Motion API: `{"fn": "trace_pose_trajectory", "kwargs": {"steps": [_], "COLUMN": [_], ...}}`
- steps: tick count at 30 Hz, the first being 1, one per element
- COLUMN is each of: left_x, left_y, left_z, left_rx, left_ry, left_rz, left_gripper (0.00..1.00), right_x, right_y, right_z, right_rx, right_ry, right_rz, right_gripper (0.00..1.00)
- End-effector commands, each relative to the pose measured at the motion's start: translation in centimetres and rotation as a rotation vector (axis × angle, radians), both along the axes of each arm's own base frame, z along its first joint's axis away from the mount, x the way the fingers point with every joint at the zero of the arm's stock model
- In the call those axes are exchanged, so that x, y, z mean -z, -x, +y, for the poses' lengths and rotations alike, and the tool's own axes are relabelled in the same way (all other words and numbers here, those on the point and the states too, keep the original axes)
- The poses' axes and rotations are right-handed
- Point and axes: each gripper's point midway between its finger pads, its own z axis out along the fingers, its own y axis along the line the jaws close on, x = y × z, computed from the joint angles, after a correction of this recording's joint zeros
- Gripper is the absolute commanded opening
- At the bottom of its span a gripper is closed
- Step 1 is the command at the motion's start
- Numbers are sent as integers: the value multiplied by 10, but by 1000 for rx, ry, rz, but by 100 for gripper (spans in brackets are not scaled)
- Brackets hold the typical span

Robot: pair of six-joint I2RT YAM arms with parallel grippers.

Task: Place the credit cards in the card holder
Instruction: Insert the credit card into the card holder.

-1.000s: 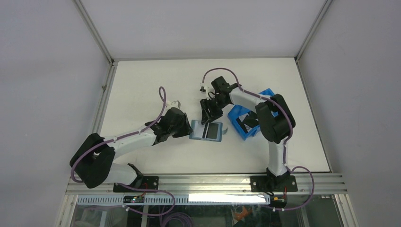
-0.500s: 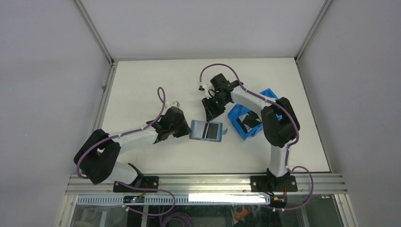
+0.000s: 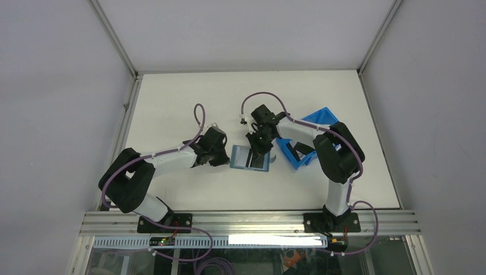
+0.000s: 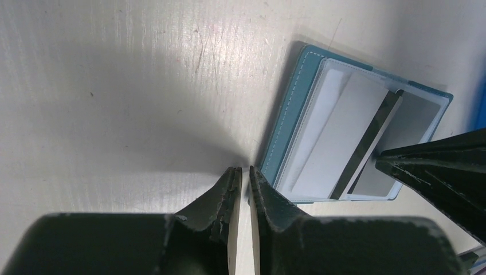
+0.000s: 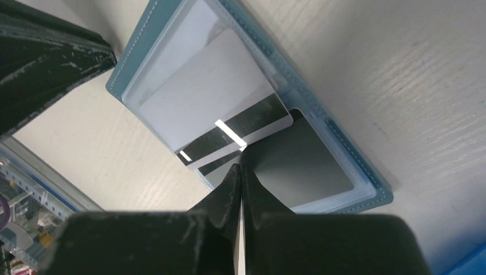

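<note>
The teal card holder [image 3: 236,162] [image 4: 291,114] [image 5: 367,172] lies open on the white table. A pale credit card [image 4: 339,137] [image 5: 209,94] with a black stripe sits slanted, partly tucked into its left pocket, and the right pocket shows a grey face [image 5: 298,163]. My right gripper [image 3: 261,146] [image 5: 240,166] is shut and empty, its tips down at the card's striped end. The left gripper [image 3: 222,154] [image 4: 245,172] rests on the table at the holder's left edge. Its fingers are almost together, with only a thin slit and nothing between them.
A bright-blue plastic bin [image 3: 321,117] stands just right of the holder, behind the right forearm, with something dark lying in it [image 3: 298,150]. The table's metal rail [image 3: 252,220] runs along the near edge. White walls close in the back and sides.
Both grippers have closed. The right gripper has come down and toward me, from beyond the holder onto the card. The left gripper has stayed at the holder's left edge.
</note>
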Motion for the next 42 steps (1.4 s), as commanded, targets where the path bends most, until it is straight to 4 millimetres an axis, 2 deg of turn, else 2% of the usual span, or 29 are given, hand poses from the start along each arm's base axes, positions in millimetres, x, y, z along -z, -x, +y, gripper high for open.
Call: {"fn": "trace_pose_trajectory", "kwargs": {"steps": [1,8,14,21,23,26,29,31,35,38,40,42], "left_x": [1,19,27,29,26,11,-19,-44,-76,-85,-84,-81], "left_y": [-3,8,13,13,11,7,-1,-7,-13,-14,-15,-16], "left_z": [-6,-20,-23,-12,-5,6,14,16,16,16,16,17], "left_rx": [13,67,71,10,-18,-44,-49,-48,-49,-74,-113,-139], "left_ry": [19,58,67,44,32,16,25,57,126,181,226,268], "left_rz": [26,114,144,138,117,45,-71,-164,-287,-328,-338,-334], "left_gripper": [14,12,11,11,10,10,12,15,37,54,69,75], "right_x": [1,1,-5,-34,-48,-67,-80,-85,-73,-62,-56,-50], "right_y": [-17,-25,-33,-31,-23,-13,-9,-5,-14,-30,-40,-47], "right_z": [12,27,31,20,21,19,11,4,-16,-35,-46,-54], "right_rx": [67,82,58,-104,-175,-255,-290,-297,-221,-122,-64,-21], "right_ry": [-24,-41,-44,-54,-98,-137,-145,-147,-70,2,42,69], "right_rz": [-28,12,-14,-96,-89,-101,-134,-153,-217,-271,-284,-279], "right_gripper": [0,0,0,0,3,9,20,25,33,48,53,54]}}
